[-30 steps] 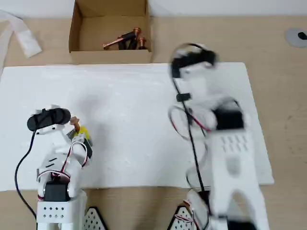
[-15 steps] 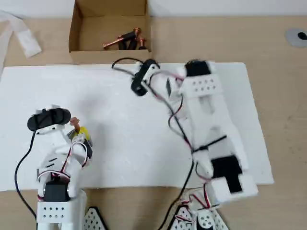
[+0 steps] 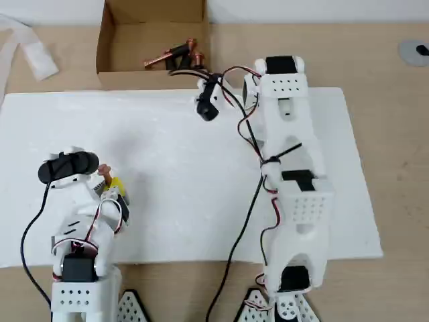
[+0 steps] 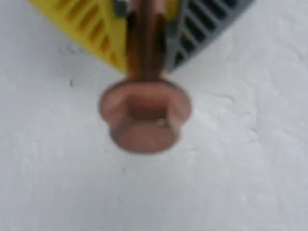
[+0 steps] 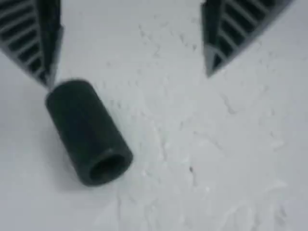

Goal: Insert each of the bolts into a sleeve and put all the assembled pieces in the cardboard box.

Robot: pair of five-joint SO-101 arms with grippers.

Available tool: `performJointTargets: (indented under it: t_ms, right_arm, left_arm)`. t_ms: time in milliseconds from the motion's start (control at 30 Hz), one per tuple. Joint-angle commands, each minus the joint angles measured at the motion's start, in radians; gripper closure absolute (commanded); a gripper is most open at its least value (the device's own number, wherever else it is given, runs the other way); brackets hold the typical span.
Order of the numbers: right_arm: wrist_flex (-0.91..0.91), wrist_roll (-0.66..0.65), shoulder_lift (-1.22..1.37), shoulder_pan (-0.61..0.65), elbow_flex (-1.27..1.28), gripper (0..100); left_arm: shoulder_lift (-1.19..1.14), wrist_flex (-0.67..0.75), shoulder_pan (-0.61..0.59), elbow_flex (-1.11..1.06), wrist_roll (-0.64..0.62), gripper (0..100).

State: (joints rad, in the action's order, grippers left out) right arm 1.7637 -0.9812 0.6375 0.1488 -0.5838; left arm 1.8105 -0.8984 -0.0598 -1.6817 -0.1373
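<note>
right gripper (image 5: 129,72) spread over sleeve (image 5: 89,132) | left gripper (image 4: 147,48) pinching bolt (image 4: 144,115) | step: prob sleeve pickup | next: centre up, squeeze

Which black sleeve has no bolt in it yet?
The sleeve lying on the white foam by the right pincer: its bore is empty. Those in the cardboard box carry copper bolts.

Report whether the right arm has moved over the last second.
Yes. The right arm has stretched out over the white foam sheet; its wrist end now lies at the sheet's far edge, closer to the cardboard box.
</note>
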Motion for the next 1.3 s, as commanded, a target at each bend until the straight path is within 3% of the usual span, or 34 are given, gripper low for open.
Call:
performJointTargets:
  t_ms: [0,300,1167,1267]
  right_arm:
    - [0.018,-0.02,0.03,-0.033,-0.079,75.4]
    - [0.017,-0.061,0.163,-0.094,-0.209,75.3]
    - [-0.038,-0.123,0.354,0.024,-0.229,75.8]
    - [-0.012,-0.137,0.354,0.047,-0.228,79.8]
  left_arm:
    - [0.012,0.0,-0.017,-0.011,0.003,99]
    - [0.012,0.0,-0.017,-0.011,0.003,99]
    - [0.012,0.0,-0.017,-0.011,0.003,99]
    - [0.012,0.0,-0.017,-0.011,0.003,99]
